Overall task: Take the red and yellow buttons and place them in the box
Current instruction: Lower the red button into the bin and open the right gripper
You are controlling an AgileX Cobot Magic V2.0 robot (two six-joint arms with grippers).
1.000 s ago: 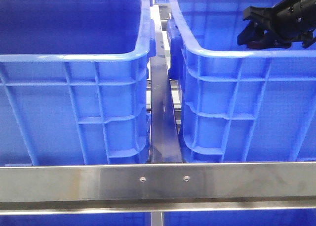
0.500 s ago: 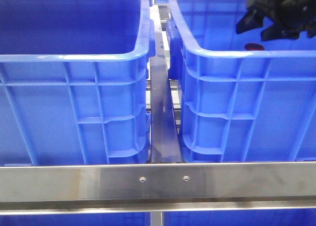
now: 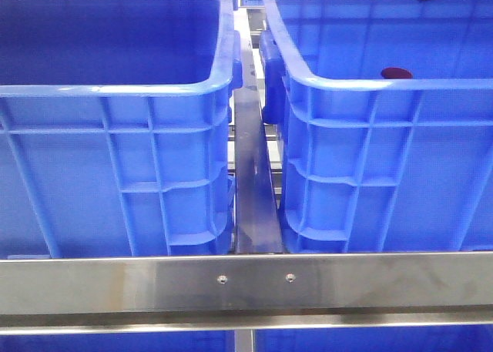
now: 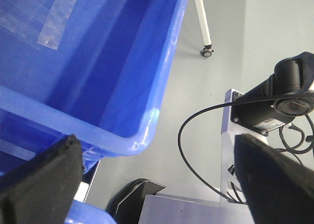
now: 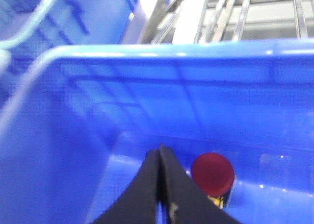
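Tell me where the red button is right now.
The red button lies inside the right-hand blue crate in the front view, just showing over its near rim; the right wrist view shows it on the crate floor beside the right gripper.

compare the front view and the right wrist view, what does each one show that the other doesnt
Only the front view shows the left blue crate and the steel rail in front. Only the right wrist view shows the right hand's fingers shut together, empty, and a yellow bit under the red button. Both show the red button inside the right blue crate.
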